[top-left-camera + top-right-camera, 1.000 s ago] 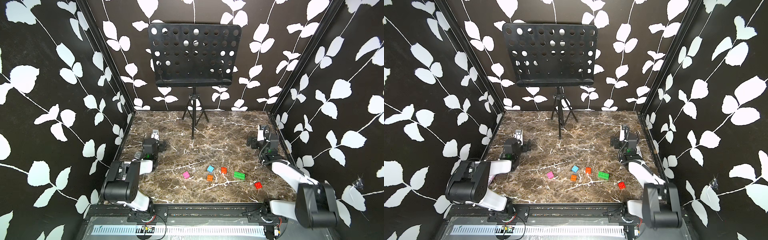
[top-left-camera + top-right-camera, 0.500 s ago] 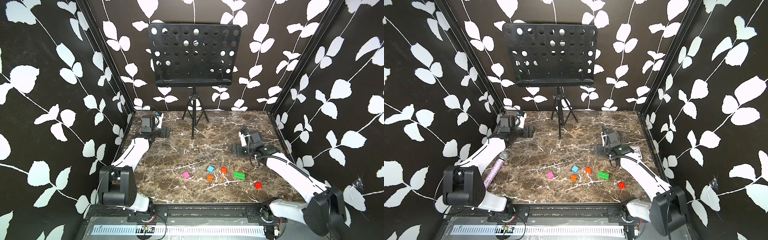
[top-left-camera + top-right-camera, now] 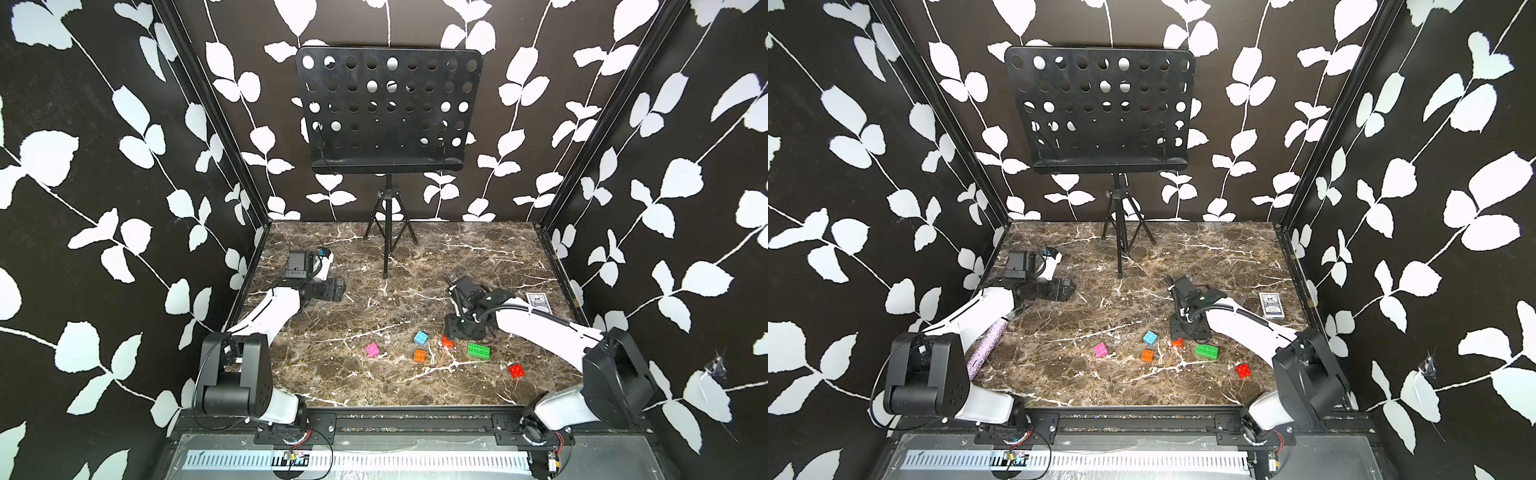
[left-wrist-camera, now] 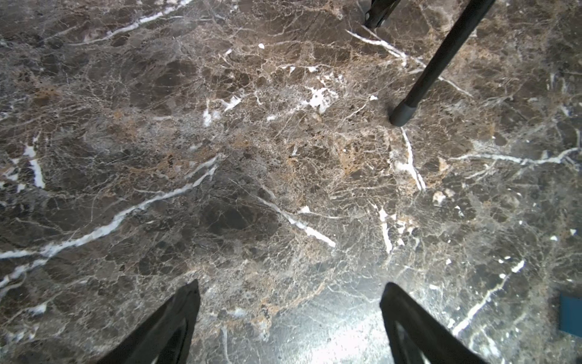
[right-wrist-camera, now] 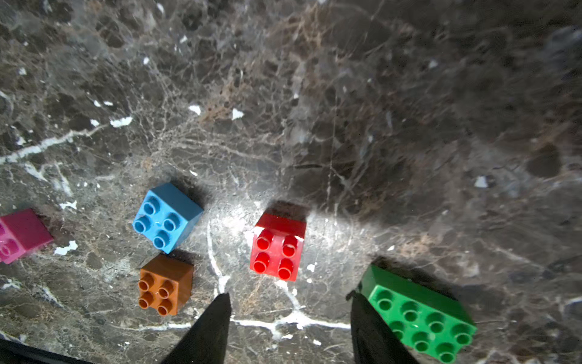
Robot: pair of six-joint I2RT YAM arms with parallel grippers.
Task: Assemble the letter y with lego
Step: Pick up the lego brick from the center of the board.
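Far left of the green brick [image 3: 478, 350], the left fingers [image 4: 170, 331] gape wide, empty, above bare counter [image 4: 283, 157]. Pink brick [image 3: 372, 350], blue brick [image 3: 421, 337] and orange brick [image 3: 419, 355] lie loose to its left; right fingers [image 5: 208, 331], half-spread and empty, hover by the red-orange brick [image 5: 277, 249] just beside it

A black perforated music stand [image 3: 388, 108] [image 3: 1100, 104] on a tripod occupies the rear centre of a brown marble-patterned tabletop [image 3: 374, 386], as shown in both top views. In the left wrist view, one rubber-tipped tripod foot [image 4: 401, 115] rests on the tabletop. A boxed deck of playing cards [image 3: 538, 302] [image 3: 1271, 305] lies flat in front of the stand and to its right. A purple glittered cylinder [image 3: 982, 351] lies in front of the stand and to its left, partly hidden. Black walls [image 3: 124, 166] with a white leaf print rise behind the stand and on both sides of it.
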